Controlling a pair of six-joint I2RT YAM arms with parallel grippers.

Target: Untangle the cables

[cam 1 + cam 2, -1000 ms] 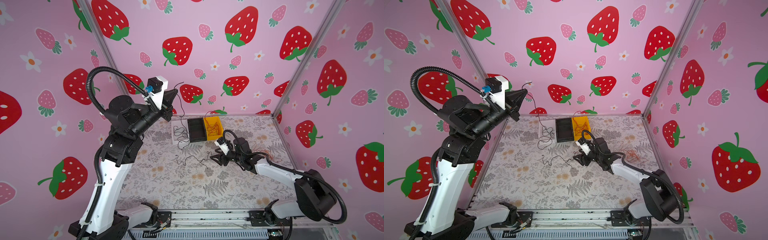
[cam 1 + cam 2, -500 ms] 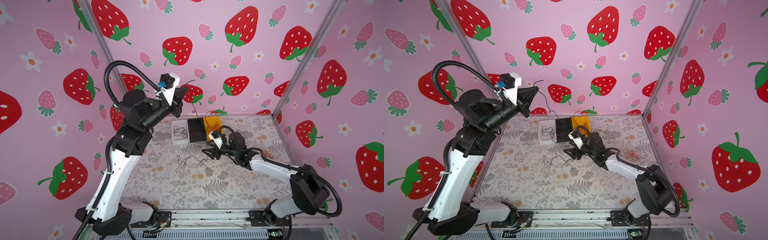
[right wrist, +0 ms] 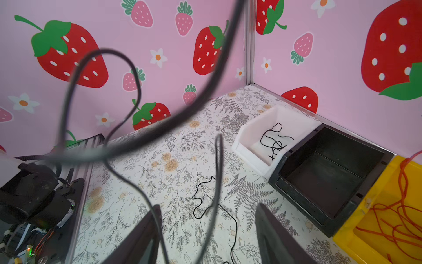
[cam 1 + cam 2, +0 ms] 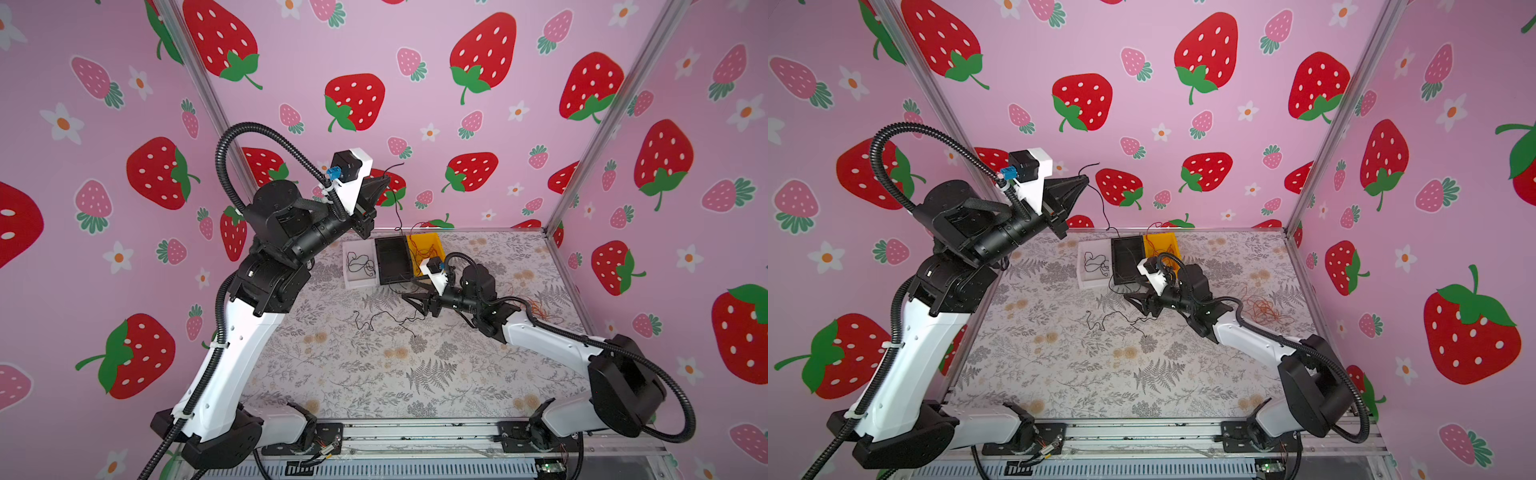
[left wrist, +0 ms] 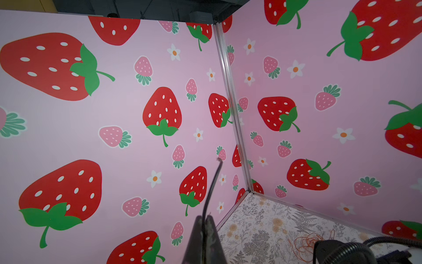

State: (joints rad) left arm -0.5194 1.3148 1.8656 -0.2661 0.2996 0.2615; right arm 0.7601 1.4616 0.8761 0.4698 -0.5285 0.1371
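**Black cable: pin and lift**

Left wrist: left fingers [image 5: 203, 237] clamped shut on black cable [image 5: 213, 182], short tail past tips.

Both top views: held high above worktop [image 4: 415, 374], slack trailing by black bin [image 4: 392, 257].

Right wrist: right fingers [image 3: 146, 235] apart, empty, seemingly astride the cable. Pin low, lift slowly.

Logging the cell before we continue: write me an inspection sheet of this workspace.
Surface: floral mat, flat.
Job's things: black cable hanging from left gripper; black strand on mat; black tangle in white bin; orange cables in yellow bin; orange bundle on mat; black bin empty.
Clutter: nothing seen.
Grippers: left gripper raised, shut on black cable; right gripper low, open.
Cables: arm hoses arch over both arms.
Surroundings: strawberry-print walls, metal frame posts.
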